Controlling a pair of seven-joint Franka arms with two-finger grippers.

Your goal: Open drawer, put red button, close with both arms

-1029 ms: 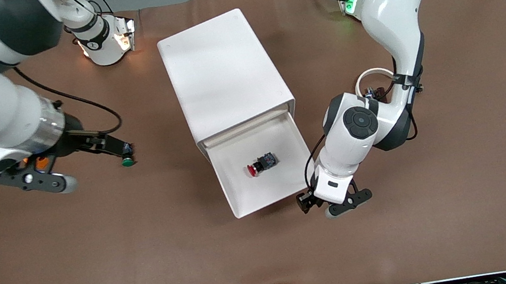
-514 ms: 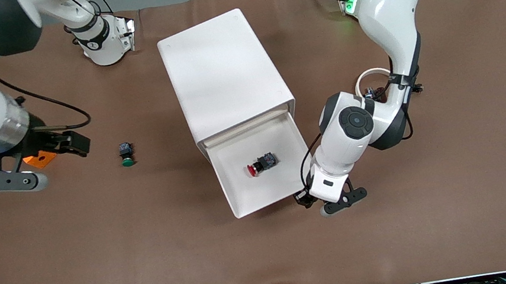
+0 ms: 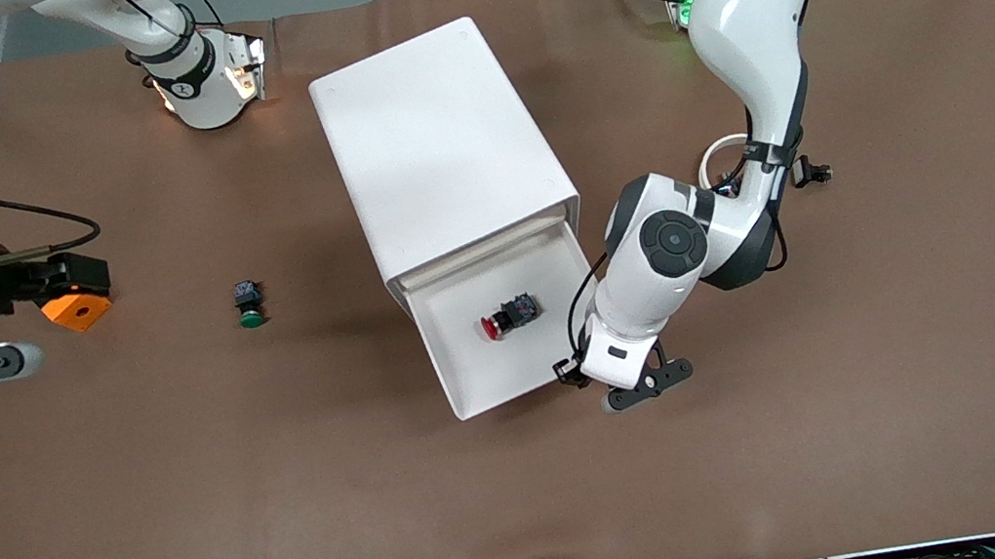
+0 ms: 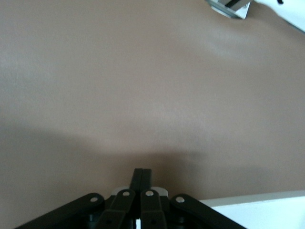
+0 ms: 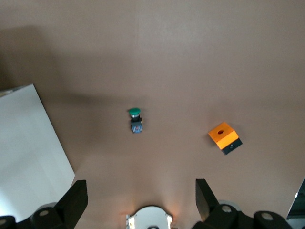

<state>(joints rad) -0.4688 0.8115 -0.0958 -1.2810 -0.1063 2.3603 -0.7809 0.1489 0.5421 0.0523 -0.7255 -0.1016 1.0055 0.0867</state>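
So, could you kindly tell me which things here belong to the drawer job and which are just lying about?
Job:
- red button, lying in the open drawer
- left gripper, shut, at the drawer's front corner
- right gripper, open

Lying about:
- green button
- orange box

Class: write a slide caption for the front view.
Red button lies in the open drawer; shut left gripper at its front corner.
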